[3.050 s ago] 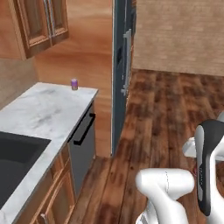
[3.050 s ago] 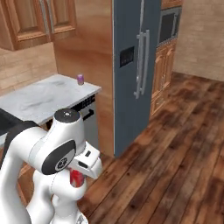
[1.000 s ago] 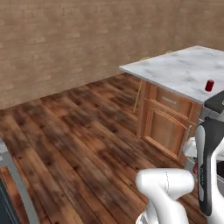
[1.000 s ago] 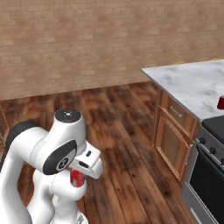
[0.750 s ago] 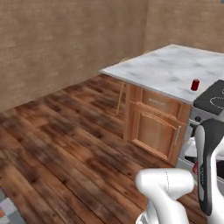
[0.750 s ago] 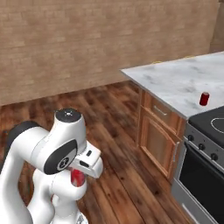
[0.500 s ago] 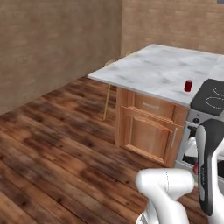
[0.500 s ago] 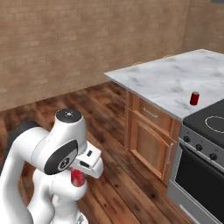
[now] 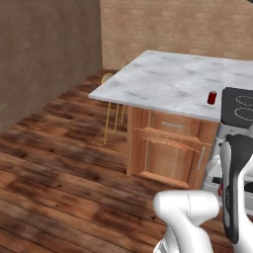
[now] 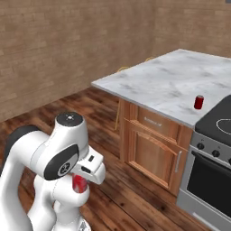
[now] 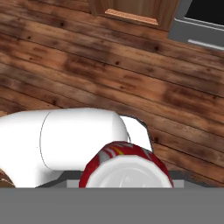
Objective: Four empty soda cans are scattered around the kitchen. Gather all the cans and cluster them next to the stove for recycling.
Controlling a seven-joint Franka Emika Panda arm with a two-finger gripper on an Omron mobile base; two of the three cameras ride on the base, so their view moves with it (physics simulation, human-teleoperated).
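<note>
While the arm stays folded low over the wood floor [image 11: 131, 65], the claw [image 10: 80, 184] grips a red soda can [image 11: 126, 168]. Another red can [image 10: 198, 102] stands on the marble worktop [image 10: 167, 85], just beside the stove [image 10: 216, 122].

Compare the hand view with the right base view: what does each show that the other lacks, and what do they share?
Hand view alone: the top of the held red can seen close up, over the floor planks. Right base view alone: a second red can standing on the marble island counter beside the stove, plus the brick walls. Shared: the held can under the pincer, the wood floor, the oven front and the cabinet.
</note>
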